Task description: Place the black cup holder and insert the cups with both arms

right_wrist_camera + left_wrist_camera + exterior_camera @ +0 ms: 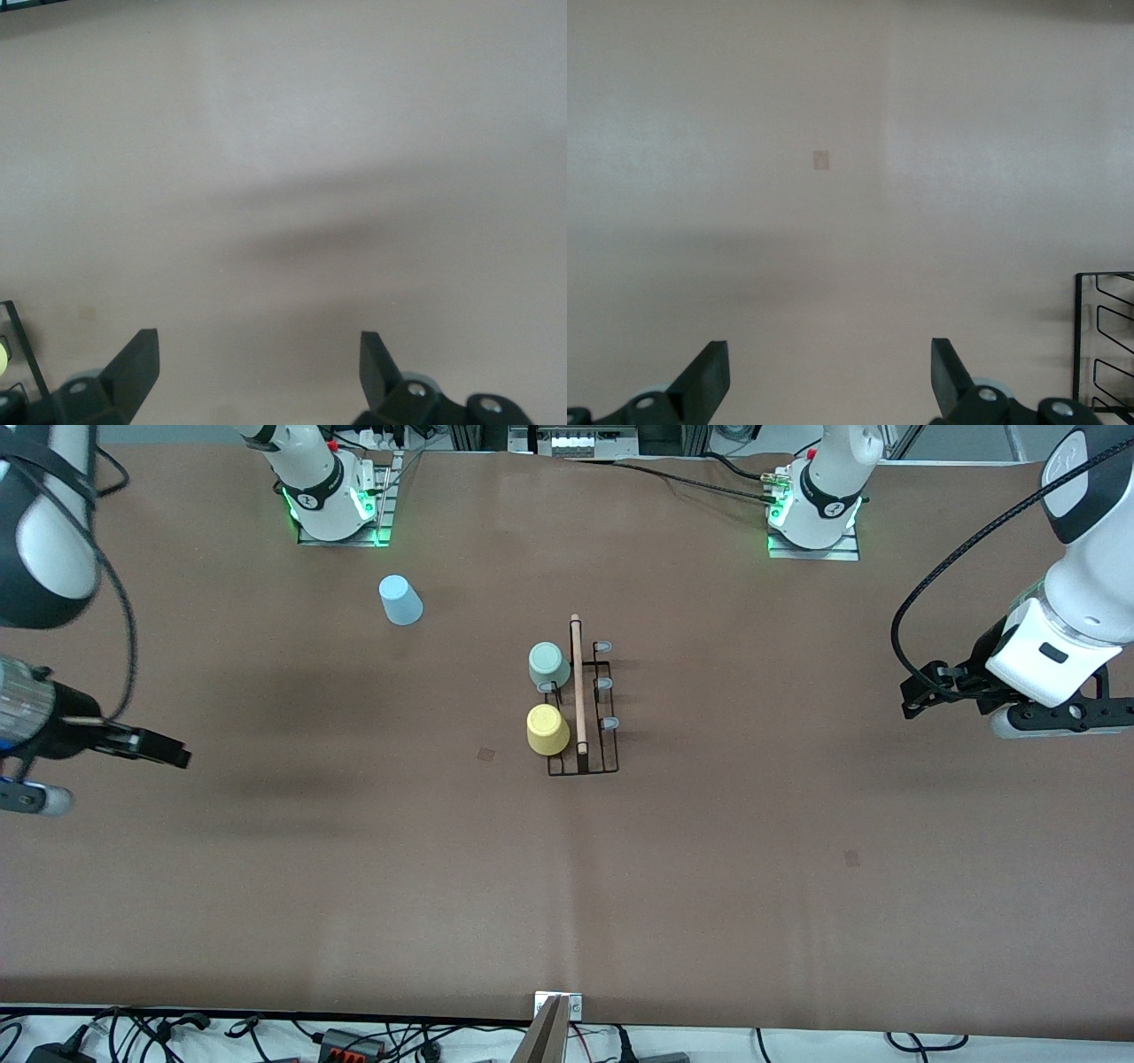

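The black cup holder (595,757) stands at the table's middle, its wooden rod handle (578,686) on top. The sage green cup (548,665) and the yellow cup (547,730) sit upside down on prongs on its side toward the right arm's end. The prongs (603,684) on its side toward the left arm's end are bare. The light blue cup (400,600) rests on the table near the right arm's base. My left gripper (911,698) (830,376) is open and empty, up over the table's left-arm end. My right gripper (177,751) (257,367) is open and empty over the right-arm end.
A corner of the holder's wire shows in the left wrist view (1103,336) and in the right wrist view (18,341). Small dark marks (485,754) (851,857) lie on the brown table cover. A metal bracket (556,1005) and cables sit at the edge nearest the front camera.
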